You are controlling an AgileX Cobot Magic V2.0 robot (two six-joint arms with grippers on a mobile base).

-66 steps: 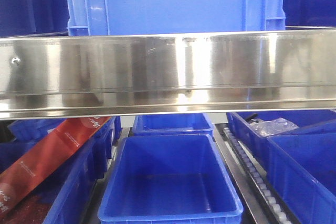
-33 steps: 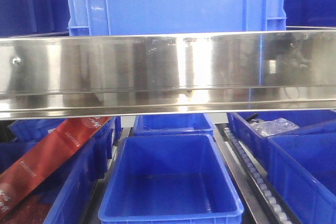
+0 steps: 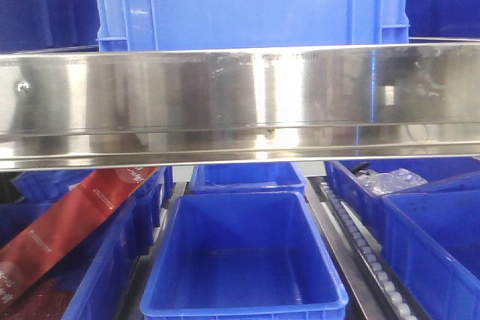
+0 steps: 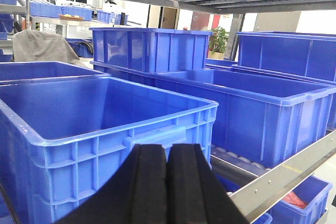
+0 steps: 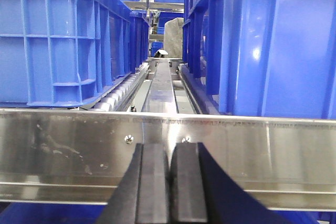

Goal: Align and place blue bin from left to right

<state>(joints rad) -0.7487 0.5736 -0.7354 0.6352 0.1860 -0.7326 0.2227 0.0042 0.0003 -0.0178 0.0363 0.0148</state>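
- Across the last second the front view barely changes: the blue bin (image 3: 251, 4) sits at the same spot on the upper level, behind the steel rail (image 3: 240, 103), and only the reflections at the rail's right end shift slightly. Neither arm appears in this view.
- That stillness suggests no push or pull is acting on the crate right now; the alignment looks not yet under way, or paused.
- The left gripper (image 4: 167, 182) has its 2 black pads pressed together with nothing between them. It hovers near the front wall of the blue bin (image 4: 105, 129), just short of the wall's rim cut-out; whether it touches is unclear.
- The right gripper (image 5: 170, 182) is likewise closed on nothing, aimed at the steel rail (image 5: 168, 156) and the roller lane between 2 crates, one left (image 5: 63, 40) and one right (image 5: 262, 40).
- Below the rail lie smaller deep-blue bins (image 3: 244, 260) and a red package (image 3: 71, 222) at the near left, untouched.
- Next move, as I judge it: closed jaws suit nudging the crate sideways to the right.
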